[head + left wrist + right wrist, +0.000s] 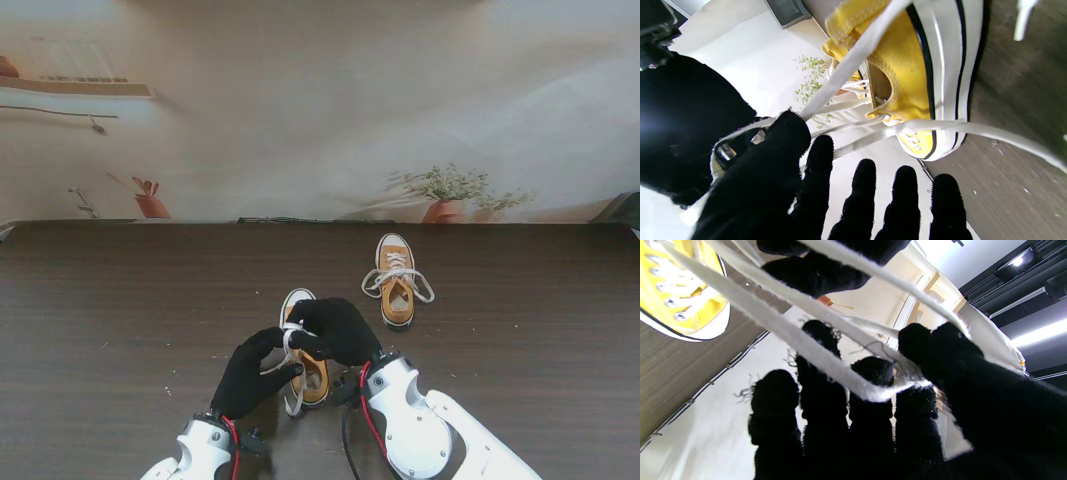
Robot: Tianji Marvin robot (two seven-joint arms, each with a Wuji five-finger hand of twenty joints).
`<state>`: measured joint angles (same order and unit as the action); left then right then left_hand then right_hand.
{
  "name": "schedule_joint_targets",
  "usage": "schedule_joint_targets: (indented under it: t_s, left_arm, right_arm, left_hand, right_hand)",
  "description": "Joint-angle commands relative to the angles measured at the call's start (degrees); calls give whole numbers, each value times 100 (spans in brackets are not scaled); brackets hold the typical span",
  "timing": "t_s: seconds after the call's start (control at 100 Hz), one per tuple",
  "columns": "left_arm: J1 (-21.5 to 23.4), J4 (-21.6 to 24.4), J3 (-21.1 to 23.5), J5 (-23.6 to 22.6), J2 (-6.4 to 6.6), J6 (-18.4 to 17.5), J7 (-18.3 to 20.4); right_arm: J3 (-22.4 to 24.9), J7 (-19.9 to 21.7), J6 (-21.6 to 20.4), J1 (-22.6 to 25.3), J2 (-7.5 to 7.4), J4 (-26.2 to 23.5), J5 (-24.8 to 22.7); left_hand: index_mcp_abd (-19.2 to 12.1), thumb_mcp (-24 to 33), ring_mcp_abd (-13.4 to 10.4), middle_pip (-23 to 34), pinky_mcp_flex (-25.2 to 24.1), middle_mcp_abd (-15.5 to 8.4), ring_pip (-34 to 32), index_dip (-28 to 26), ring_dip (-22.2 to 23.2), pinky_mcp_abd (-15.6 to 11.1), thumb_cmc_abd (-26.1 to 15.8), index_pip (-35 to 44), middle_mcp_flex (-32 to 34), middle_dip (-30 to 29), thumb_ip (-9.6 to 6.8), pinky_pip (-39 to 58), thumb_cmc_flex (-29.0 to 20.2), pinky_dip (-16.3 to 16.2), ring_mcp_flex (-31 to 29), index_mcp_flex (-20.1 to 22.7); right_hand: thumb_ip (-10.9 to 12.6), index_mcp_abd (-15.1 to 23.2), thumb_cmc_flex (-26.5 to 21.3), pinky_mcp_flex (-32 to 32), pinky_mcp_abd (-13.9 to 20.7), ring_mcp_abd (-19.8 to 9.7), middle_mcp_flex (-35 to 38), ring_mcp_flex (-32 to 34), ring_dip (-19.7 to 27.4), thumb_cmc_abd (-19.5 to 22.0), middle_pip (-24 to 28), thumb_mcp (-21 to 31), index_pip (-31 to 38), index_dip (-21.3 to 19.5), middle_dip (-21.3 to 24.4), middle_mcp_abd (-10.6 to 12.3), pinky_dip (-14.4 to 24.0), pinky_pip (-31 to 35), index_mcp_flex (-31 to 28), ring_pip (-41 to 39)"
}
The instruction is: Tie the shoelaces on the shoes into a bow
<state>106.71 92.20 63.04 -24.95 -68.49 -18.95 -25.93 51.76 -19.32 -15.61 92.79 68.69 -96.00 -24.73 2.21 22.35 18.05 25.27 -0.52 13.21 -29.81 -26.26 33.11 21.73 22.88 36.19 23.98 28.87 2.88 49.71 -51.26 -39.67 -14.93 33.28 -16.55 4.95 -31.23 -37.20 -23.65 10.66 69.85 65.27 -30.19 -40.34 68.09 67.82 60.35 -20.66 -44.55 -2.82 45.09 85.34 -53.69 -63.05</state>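
Two black-gloved hands close over near yellow shoe at table's near centre: left hand pinching a white lace, right hand clamped on lace strands too. Farther right, second yellow shoe, laces loose.

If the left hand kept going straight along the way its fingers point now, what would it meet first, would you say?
Probably the near shoe: the left hand reaches toward it, the shoelace pinched at its thumb. Depth is unclear.
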Motion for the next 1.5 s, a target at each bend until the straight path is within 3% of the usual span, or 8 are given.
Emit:
schedule_joint_targets:
  t_s: [0.0, 0.33, 0.49, 0.74, 0.88, 0.99, 1.25, 1.49]
  left_arm:
    - [-49, -19, -55, -17, -45, 49, 70]
    - [-224, -168, -277, 7, -149, 165, -277]
    - [-252, -209, -285, -48, -165, 103, -376]
    - [-246, -231, -296, -22, -185, -36, -433]
    - [-239, -223, -301, 56, -183, -50, -370]
    - [-225, -210, -307, 66, -196, -18, -410]
    - [-124, -128, -188, 21, -228, 158, -613]
    - [-21, 5, -78, 210, -174, 139, -296]
  right_arm:
    - [-4, 39, -51, 44, -6, -16, -51]
    - [20, 31, -125, 91, -14, -36, -74]
    - [21, 53, -113, 104, -21, -36, -71]
    - [-8, 57, -108, 93, -20, -35, -74]
    - [-11, 64, -85, 101, -20, -50, -67]
    - [-6, 57, -70, 107, -20, -60, -69]
    - [7, 61, -53, 135, -20, -71, -50]
    - [5, 63, -50, 142, -20, -73, -46]
  left_hand:
    - [-333, 159, -117, 83, 53, -201, -143, -112, 70, -1, 255, 111, 84, 133, 145, 151, -67, -16, -141, 102]
    - [-422, -190, -79, 268, 203, -208, -368, 89, 38, 90, 323, 786, 333, 156, 38, 558, -745, 172, -353, 161]
    - [-232, 1362, -111, 264, 170, -244, -384, 271, 13, 53, 494, -87, 233, 132, 78, 614, 243, 292, -318, -131]
    - [-421, 1607, -119, 242, 145, -259, -342, 391, 0, 46, 785, -305, 223, 121, 76, 581, 397, 307, -287, -58]
    - [-629, 1169, -105, 273, 185, -243, -351, 148, 8, 75, 923, 466, 359, 141, 311, 582, -78, 300, -360, 383]
    - [-762, 497, -70, 347, 260, -235, -398, 159, 6, 125, 815, 1421, 530, 160, 160, 614, -521, 313, -434, 611]
    - [-678, 657, -34, 479, 297, -192, -469, -634, -11, 151, 957, 2966, 553, 204, 262, 749, -22, 376, -454, 221]
    - [-460, 295, -19, 777, 191, -110, -408, -1581, -31, 119, 847, 3487, 530, 560, 345, 706, 387, 424, -331, 96]
  right_hand:
    - [-39, 412, -265, 10, -25, -18, 20, 68, 63, -29, -10, 10, 85, 83, -15, 41, -47, -26, -71, -1]
    - [-44, 401, -258, -15, -38, -10, 27, 79, 59, -35, -6, 20, 88, 70, -17, 38, -62, -37, -83, -4]
    - [-44, 397, -264, -20, -52, -11, 31, 80, 59, -31, -6, 23, 85, 67, -18, 34, -65, -39, -84, -3]
    - [-46, 387, -261, -20, -63, -13, 29, 81, 58, -32, -5, 24, 83, 61, -19, 37, -69, -42, -89, -4]
    - [-45, 390, -264, -29, -59, -5, 31, 87, 57, -37, -4, 28, 82, 58, -20, 27, -71, -40, -91, -6]
    - [-46, 378, -263, -34, -54, -11, 36, 88, 56, -41, -1, 31, 84, 56, -21, 25, -72, -39, -95, -7]
    - [-46, 379, -268, -37, -54, 5, 37, 89, 56, -40, -3, 42, 83, 51, -20, 28, -76, -38, -94, -6]
    - [-48, 386, -270, -34, -56, 0, 37, 89, 56, -45, -4, 39, 84, 47, -21, 25, -78, -40, -102, -5]
